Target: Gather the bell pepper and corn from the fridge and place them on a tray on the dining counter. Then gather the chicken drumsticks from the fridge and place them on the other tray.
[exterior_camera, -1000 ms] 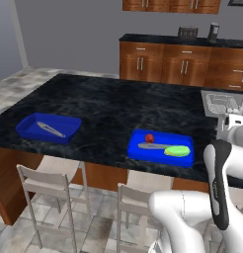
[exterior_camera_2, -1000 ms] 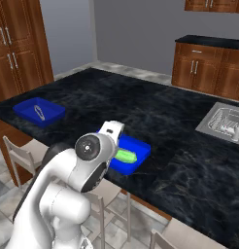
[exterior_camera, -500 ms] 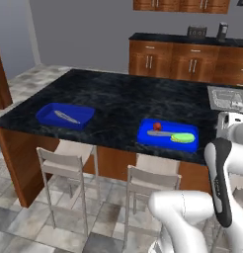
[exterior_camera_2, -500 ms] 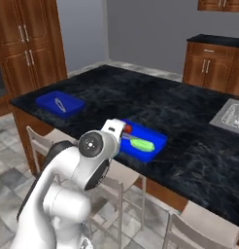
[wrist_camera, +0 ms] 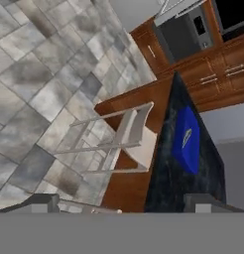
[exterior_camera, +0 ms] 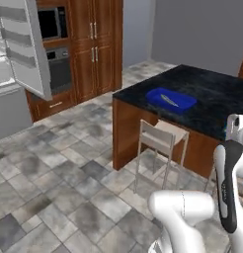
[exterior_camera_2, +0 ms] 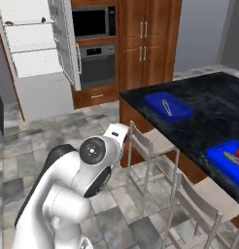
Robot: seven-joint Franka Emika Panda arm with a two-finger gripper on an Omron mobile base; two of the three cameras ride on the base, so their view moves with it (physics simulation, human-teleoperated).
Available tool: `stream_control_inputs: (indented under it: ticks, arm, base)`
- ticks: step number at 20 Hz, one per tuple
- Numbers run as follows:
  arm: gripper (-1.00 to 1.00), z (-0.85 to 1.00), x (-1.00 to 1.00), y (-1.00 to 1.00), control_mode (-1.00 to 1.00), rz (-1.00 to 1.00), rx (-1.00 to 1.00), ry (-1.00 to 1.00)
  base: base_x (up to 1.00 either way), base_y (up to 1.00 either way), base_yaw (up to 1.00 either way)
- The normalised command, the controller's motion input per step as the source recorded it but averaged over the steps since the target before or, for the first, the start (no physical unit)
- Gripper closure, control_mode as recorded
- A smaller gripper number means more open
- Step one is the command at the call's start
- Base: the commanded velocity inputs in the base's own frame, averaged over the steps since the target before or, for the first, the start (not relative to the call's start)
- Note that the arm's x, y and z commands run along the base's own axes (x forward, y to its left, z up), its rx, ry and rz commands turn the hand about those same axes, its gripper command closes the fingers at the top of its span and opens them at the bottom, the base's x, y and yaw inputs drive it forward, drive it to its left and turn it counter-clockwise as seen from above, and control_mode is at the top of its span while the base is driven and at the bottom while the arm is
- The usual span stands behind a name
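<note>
Jaws released, empty. Drumsticks likely in fridge (exterior_camera_2: 39,53), upper left; probably light, greasy-slick: grip the thick meaty end. Tray waits.

Worktop to the right, fridge far left, floor between.

The fridge (exterior_camera_2: 36,58), door swung open, stands at the far left, with the oven (exterior_camera_2: 96,64) and cabinets (exterior_camera_2: 145,46) to its right along the back wall. One tray (exterior_camera_2: 168,106) lies on the worktop (exterior_camera_2: 209,109) near its left end, a utensil (exterior_camera_2: 166,107) in it; a second tray (exterior_camera_2: 227,156) lies nearer, right. Chairs (exterior_camera_2: 148,146) stand before the worktop.
</note>
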Motion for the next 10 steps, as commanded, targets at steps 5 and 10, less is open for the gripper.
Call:
stream_control_inputs:
  ticks: [5, 10]
  arm:
    - [-1.00, 0.00, 0.00, 0.00, 1.00, 0.00, 0.00, 0.00]
    - [-1.00, 0.00, 0.00, 0.00, 1.00, 0.00, 0.00, 0.00]
  base:
    - [-0.07, 0.64, 0.84]
    - [0.03, 0.59, 0.73]
